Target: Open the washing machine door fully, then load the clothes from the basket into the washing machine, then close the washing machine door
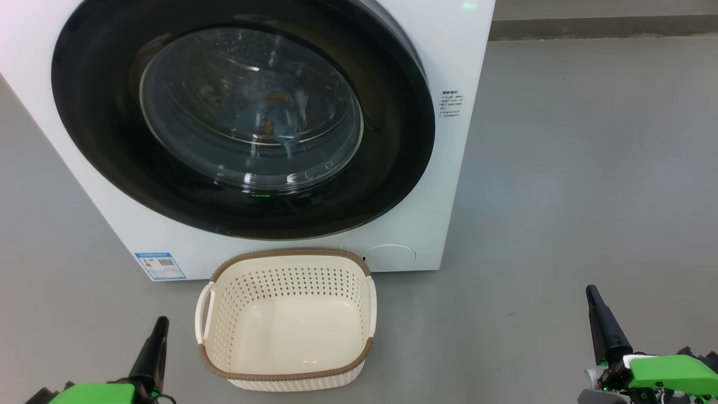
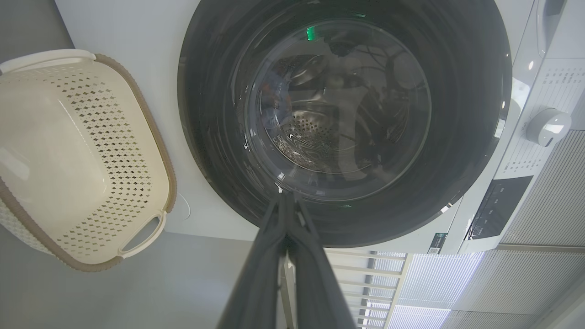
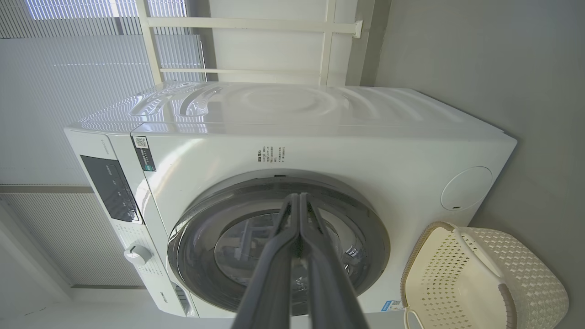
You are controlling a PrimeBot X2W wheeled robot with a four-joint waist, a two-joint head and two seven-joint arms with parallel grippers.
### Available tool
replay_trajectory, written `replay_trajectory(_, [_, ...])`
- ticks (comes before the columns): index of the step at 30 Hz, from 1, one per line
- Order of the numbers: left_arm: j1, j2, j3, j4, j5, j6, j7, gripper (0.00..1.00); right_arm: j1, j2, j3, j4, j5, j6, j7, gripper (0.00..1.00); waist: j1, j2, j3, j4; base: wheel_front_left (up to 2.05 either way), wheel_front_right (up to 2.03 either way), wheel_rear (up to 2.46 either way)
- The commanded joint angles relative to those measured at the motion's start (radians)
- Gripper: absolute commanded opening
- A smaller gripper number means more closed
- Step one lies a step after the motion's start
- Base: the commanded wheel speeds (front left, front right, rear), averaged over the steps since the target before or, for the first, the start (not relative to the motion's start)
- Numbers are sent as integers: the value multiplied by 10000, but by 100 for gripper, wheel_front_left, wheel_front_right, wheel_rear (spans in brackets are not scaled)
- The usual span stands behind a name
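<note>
You are looking at one washing machine (image 1: 449, 196), white and front-loading, on a grey floor (image 1: 561, 196). It has one round washing machine door (image 1: 241, 207), a wide glossy black ring around a bulging glass bowl, and the door sits shut against the front of the machine. Behind the glass, the clothes (image 1: 275, 112) show as a dim patch of light blue with orange-brown marks inside the drum. How many pieces there are cannot be told through the reflections.

One basket (image 1: 291, 255) stands upright on the floor just in front of the machine, below the door. It is cream with a brown rim and two side handles, and its smooth bottom is in full view. One small blue label (image 1: 161, 265) sits at the machine's lower front corner, to the basket's left.

Two grippers are in your head view. Your left gripper (image 1: 161, 322) is low at the left, near the basket but not touching it, and points up and slightly right. Your right gripper (image 1: 592, 292) is low at the far right, well apart from the basket, and points up and slightly left. Both hang over bare floor.

In each wrist view the two dark fingers (image 2: 265, 256) press together along their length. Both claws are clenched on nothing and aim toward the door.
</note>
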Motion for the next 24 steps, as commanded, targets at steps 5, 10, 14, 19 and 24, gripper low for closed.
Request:
replay_trajectory(5, [-414,109,358,-193,1,-71,62,0,-393,-127,249,-251,118,-13,75,0,0,0,0,0,0,0,0])
replay_trajectory(10, [-414,109,359,-193,1,-71,63,0,-393,-127,249,-251,118,-13,75,0,0,0,0,0,0,0,0])
replay_trajectory(14, [-415,108,359,-193,2,-71,63,0,-393,-127,249,-251,118,-13,75,0,0,0,0,0,0,0,0])
replay_trajectory(19, [-415,108,360,-193,2,-71,64,0,-393,-127,250,-251,118,-13,75,0,0,0,0,0,0,0,0])
replay_trajectory(24, [-415,107,361,-193,3,-71,65,0,-393,-127,250,-251,118,-13,75,0,0,0,0,0,0,0,0])
